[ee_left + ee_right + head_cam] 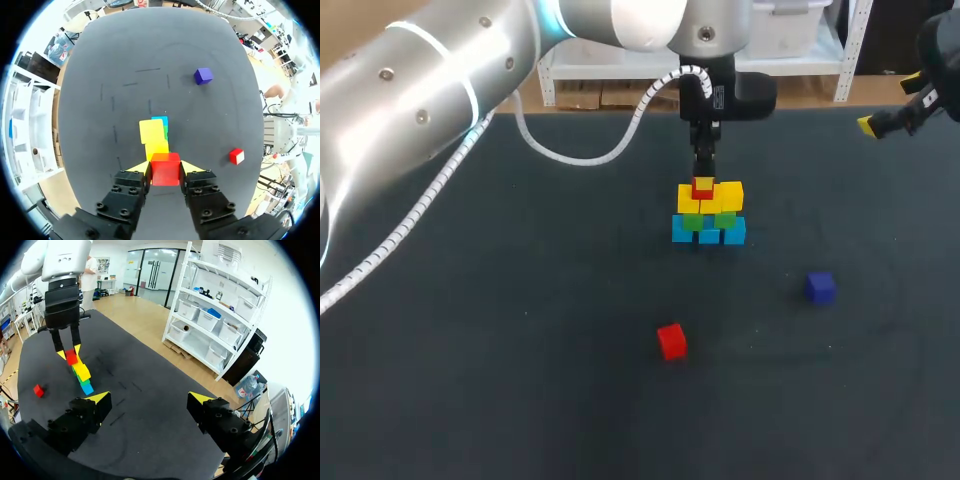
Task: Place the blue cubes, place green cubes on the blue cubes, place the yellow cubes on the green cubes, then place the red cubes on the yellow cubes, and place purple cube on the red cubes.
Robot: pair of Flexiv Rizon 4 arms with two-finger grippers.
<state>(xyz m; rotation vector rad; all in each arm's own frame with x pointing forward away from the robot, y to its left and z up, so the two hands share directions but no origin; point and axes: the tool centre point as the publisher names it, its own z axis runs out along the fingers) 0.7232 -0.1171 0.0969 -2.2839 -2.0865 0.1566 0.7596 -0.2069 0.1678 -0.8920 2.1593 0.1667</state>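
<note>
Jaws at left pinch red cube (165, 169) level above stack (151, 131).

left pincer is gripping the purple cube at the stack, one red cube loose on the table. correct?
No: the left pincer is shut on a red cube, not the purple cube, which lies loose on the table, per the left wrist view. The second red cube is loose, yes.

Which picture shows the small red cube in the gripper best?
The left wrist view: the small red cube sits large in the left gripper. The head view shows only its top; the right wrist view shows it tiny.
</note>
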